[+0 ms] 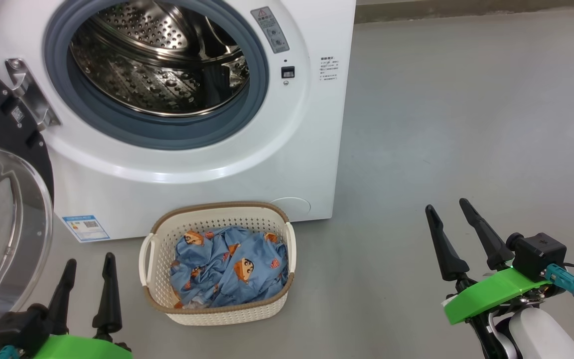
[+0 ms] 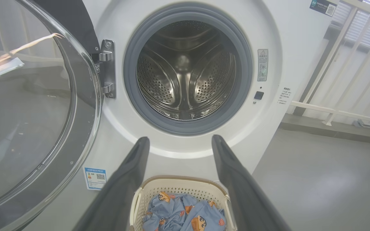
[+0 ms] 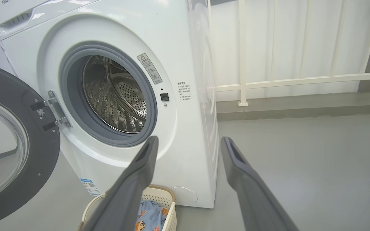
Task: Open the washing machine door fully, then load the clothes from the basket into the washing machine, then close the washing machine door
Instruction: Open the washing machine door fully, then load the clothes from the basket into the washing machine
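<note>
The white washing machine (image 1: 207,169) stands with its round black door (image 1: 3,214) swung wide to the left, glass bowl facing out, and the steel drum (image 1: 162,55) bare inside. On the floor in front sits the cream basket (image 1: 217,309) holding crumpled light blue clothes (image 1: 229,271) with cartoon faces. My left gripper (image 1: 89,262) is open, low at the basket's left, beside the door. Well off to the basket's right, my right gripper (image 1: 448,208) hangs open over bare floor. Both hold nothing. The left wrist view looks straight into the drum (image 2: 186,73) over the basket (image 2: 178,186).
Grey floor (image 1: 466,124) spreads wide to the right of the machine. A white railing (image 3: 268,83) runs along the wall behind it. The open door (image 2: 34,106) takes up the space left of my left arm.
</note>
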Robot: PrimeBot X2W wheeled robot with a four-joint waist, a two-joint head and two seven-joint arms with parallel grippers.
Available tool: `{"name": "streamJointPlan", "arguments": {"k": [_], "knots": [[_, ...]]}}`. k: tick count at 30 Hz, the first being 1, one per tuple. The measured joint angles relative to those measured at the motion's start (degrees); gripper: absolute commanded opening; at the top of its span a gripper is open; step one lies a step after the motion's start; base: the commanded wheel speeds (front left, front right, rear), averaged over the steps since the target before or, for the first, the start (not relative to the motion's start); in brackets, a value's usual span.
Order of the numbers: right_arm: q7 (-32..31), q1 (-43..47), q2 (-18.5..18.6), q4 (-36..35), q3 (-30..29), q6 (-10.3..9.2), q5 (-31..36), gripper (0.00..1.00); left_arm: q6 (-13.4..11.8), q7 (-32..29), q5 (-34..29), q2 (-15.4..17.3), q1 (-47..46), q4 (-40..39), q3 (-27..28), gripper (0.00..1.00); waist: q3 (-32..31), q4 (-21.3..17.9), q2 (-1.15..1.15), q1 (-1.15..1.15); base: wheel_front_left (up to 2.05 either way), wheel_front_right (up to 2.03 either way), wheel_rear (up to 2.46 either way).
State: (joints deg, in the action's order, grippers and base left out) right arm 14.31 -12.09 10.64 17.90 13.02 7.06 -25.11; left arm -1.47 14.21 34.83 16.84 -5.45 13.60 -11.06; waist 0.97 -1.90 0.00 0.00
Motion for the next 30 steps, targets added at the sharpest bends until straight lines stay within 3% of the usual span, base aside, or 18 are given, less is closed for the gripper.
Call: {"name": "streamJointPlan", "arguments": {"k": [30], "knots": [[0.00, 0.00, -0.14, 0.10, -0.26, 0.00, 0.38, 1.00, 1.92, 0.18, -2.57, -1.03, 0.00, 0.13, 1.08, 1.00, -0.05, 0.66, 0.00, 0.00, 0.00, 0.00, 0.00]]}}
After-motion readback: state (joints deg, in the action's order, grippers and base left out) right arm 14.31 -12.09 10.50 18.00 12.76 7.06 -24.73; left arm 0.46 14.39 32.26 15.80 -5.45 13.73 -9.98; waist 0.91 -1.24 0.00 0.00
